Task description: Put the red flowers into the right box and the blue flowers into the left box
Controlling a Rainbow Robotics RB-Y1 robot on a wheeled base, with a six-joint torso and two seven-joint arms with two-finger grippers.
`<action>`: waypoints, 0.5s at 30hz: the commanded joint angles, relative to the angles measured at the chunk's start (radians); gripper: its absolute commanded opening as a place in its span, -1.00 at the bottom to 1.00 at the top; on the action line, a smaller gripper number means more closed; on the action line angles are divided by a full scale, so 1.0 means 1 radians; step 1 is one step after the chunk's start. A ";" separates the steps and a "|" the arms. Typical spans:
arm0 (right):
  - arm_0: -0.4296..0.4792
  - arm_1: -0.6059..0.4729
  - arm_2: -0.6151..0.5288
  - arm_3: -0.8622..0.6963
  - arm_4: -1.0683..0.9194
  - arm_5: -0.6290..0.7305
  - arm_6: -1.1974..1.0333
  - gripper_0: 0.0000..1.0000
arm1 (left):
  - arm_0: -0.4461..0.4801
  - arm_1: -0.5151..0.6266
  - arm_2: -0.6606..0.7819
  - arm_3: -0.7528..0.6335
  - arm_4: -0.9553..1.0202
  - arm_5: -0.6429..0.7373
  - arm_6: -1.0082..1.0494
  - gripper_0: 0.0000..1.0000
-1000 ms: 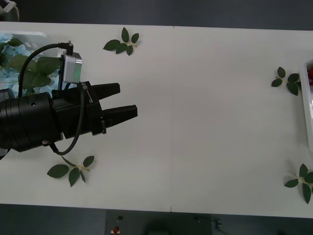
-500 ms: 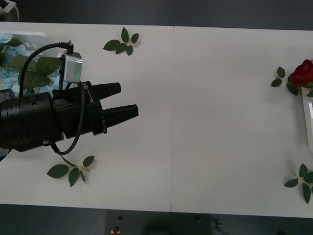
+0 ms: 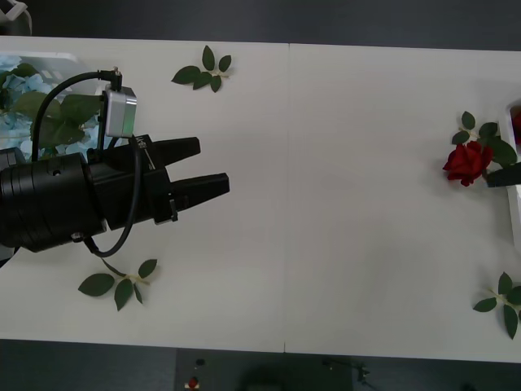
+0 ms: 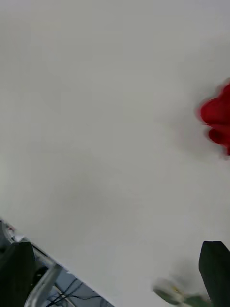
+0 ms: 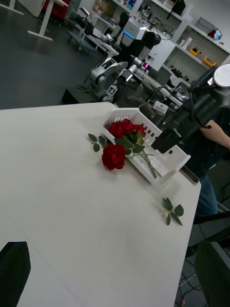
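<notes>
A red rose point(image 3: 467, 163) lies on the white table just left of the right box point(image 3: 514, 204). In the left wrist view this rose point(image 5: 114, 156) rests with its bloom on the table and its stem over the rim of the right box point(image 5: 175, 158), where more red flowers point(image 5: 125, 129) lie. My right gripper point(image 5: 165, 140) hangs over that box, open and holding nothing, and one black finger point(image 3: 505, 175) shows beside the rose's leaves. My left gripper point(image 3: 213, 165) hovers open over the table's left half. The blue flowers point(image 3: 15, 120) sit in the left box point(image 3: 49, 59).
Loose green leaf sprigs lie at the far left-centre point(image 3: 205, 72), the near left point(image 3: 122, 283), the far right point(image 3: 476, 134) and the near right point(image 3: 503, 301). A person stands behind the right box, beyond the table.
The red rose came into view from the right edge and has moved left and nearer, onto the table. The left arm has not moved.
</notes>
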 commanded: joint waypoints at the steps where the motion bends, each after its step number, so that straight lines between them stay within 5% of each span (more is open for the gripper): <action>1: 0.008 0.002 -0.006 -0.070 -0.198 0.001 0.255 1.00 | -0.019 0.026 0.029 -0.004 0.021 -0.007 -0.041 1.00; 7: 0.022 0.063 -0.007 -0.139 -0.381 0.012 0.624 1.00 | 0.003 0.021 0.034 0.001 0.018 -0.012 -0.043 1.00; 15: 0.050 0.151 -0.013 -0.304 -0.417 -0.005 0.647 1.00 | 0.015 0.000 0.034 0.003 0.012 -0.035 -0.055 1.00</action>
